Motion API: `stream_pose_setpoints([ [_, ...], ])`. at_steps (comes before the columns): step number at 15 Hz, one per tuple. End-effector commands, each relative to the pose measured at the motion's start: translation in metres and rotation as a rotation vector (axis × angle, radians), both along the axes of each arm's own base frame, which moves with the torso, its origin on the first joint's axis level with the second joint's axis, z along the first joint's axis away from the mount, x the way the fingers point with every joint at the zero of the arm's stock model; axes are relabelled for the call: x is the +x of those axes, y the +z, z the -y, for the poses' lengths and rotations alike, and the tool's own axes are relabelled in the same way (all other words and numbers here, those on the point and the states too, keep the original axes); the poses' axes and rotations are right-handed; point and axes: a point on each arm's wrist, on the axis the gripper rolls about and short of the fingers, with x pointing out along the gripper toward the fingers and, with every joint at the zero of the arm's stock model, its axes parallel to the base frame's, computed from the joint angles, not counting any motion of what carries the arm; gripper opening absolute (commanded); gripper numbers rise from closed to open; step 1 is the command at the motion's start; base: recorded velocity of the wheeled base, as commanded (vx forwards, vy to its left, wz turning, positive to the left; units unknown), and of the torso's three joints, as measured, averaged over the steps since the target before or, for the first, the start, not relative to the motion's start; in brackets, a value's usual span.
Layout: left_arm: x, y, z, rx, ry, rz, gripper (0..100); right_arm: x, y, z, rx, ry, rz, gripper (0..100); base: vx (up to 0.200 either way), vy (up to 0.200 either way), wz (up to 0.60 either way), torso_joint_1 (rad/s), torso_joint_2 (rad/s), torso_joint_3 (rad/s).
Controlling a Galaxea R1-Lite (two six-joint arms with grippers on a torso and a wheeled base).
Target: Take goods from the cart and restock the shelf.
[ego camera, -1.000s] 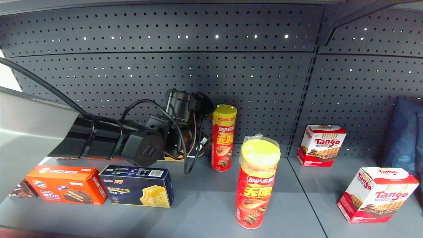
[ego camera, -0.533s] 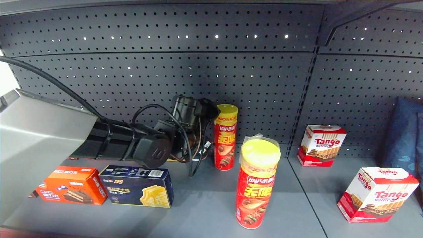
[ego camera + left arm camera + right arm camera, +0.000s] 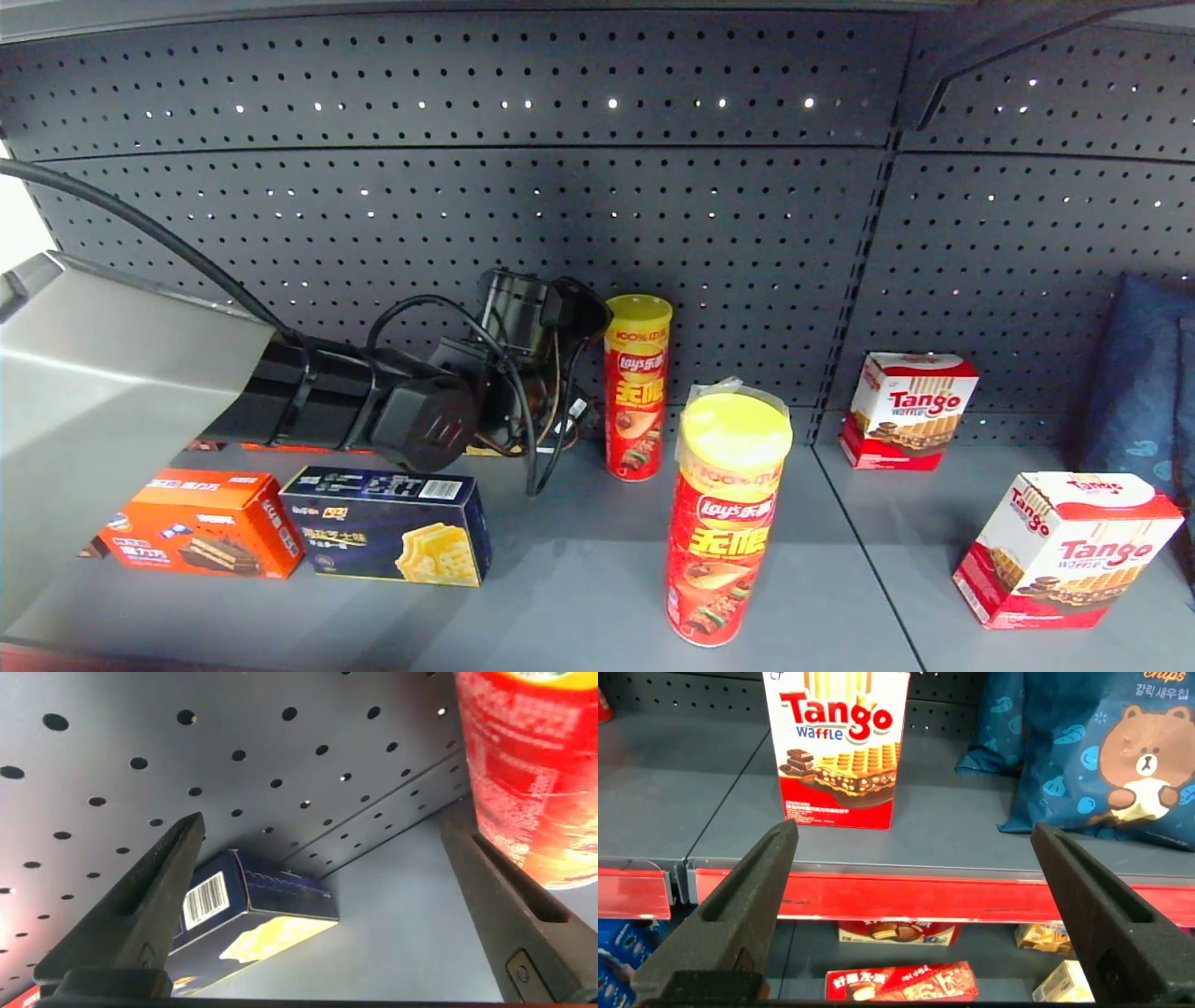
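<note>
My left arm lies across the shelf (image 3: 579,569) from the left, its wrist (image 3: 518,313) close to the pegboard. The left gripper (image 3: 322,831) is open with nothing between its fingers. A red chips can with a yellow lid (image 3: 638,387) stands upright at the back, just right of that wrist; the can (image 3: 533,775) shows beside one finger. A second, wrapped chips can (image 3: 724,518) stands nearer the front. A dark blue box (image 3: 252,905) lies beyond the fingers against the pegboard. My right gripper (image 3: 915,835) hangs open in front of the shelf edge.
An orange box (image 3: 201,523) and a dark blue cracker box (image 3: 392,525) lie front left. Two waffle boxes (image 3: 907,411) (image 3: 1064,549) stand on the right bay, one waffle box (image 3: 842,747) before my right gripper. Blue snack bags (image 3: 1102,751) sit far right. Lower shelves hold more goods.
My left arm slid farther right along the shelf, then eased back slightly. The back chips can shifted a little to the right and stands on its own.
</note>
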Motion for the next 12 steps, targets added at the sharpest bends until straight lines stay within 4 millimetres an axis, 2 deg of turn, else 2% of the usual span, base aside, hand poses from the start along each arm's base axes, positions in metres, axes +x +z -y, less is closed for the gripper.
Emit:
stream_pose_setpoints([
  [1,0.001,0.000,0.002,-0.001,-0.003,0.003,100,0.000,0.000,0.000,-0.001,-0.001,-0.001,100,0.000,0.000,0.00,0.000,0.00,0.000],
  [12,0.002,-0.006,0.030,-0.008,-0.054,0.012,100,0.000,0.000,0.000,-0.002,-0.001,-0.001,100,0.000,0.000,0.00,0.000,0.00,0.000],
])
